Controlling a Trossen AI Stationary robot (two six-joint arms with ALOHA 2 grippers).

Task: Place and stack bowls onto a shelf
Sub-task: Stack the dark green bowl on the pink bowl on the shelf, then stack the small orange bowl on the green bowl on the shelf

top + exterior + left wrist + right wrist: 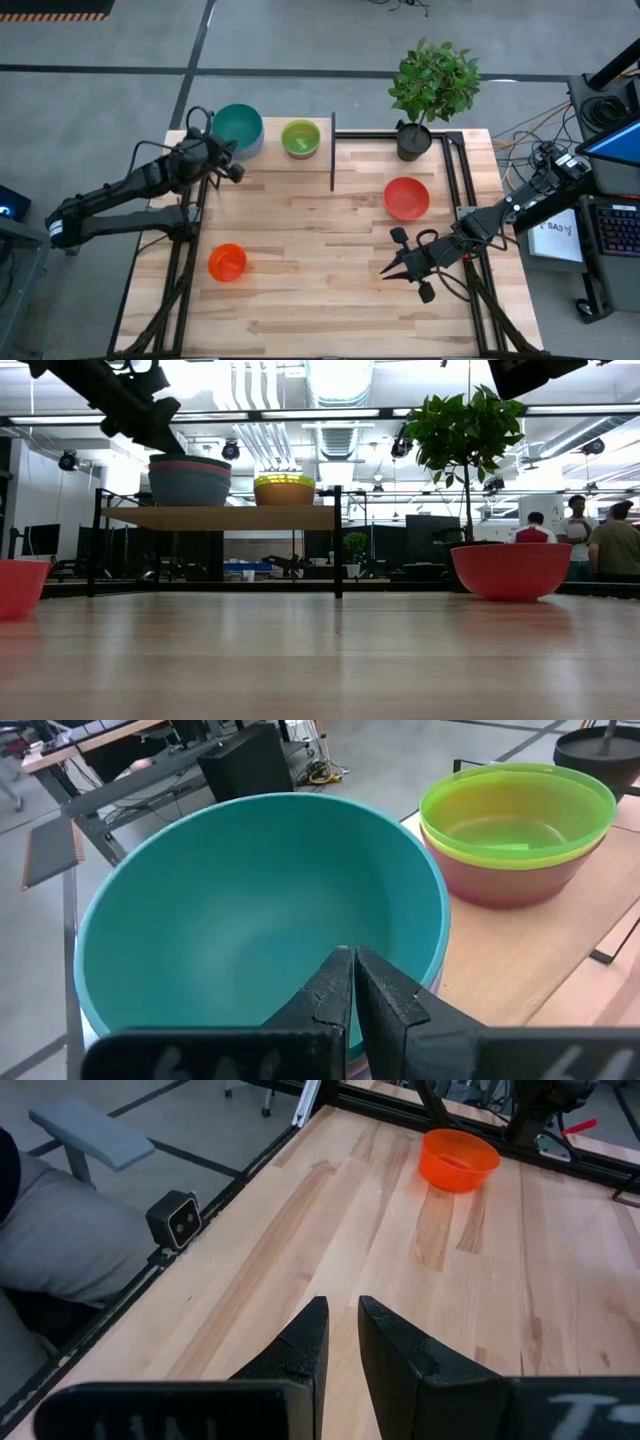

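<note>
Orange bowl (227, 262) sits on the table near the left gripper (232, 165), whose fingers are together, holding nothing, over the teal bowl (237, 126) on the shelf (220, 517). Red bowl (406, 197) sits just beyond the right gripper (408, 262), fingers slightly apart. Probably light, stiff, slick plastic: pinch the rim. Round, mouths up.

We note a potted plant (432, 85) at the far edge of the wooden tabletop (320, 290): green leafy crown above a black pot (413, 140). In the low view its thin trunk rises behind the table surface. Black metal frame rails (465, 180) run along the table's sides. A small black camera unit (173, 1219) sits at one table edge. Beyond the table we see three people (585, 535) standing in the room, under ceiling ducts (335, 400).
</note>
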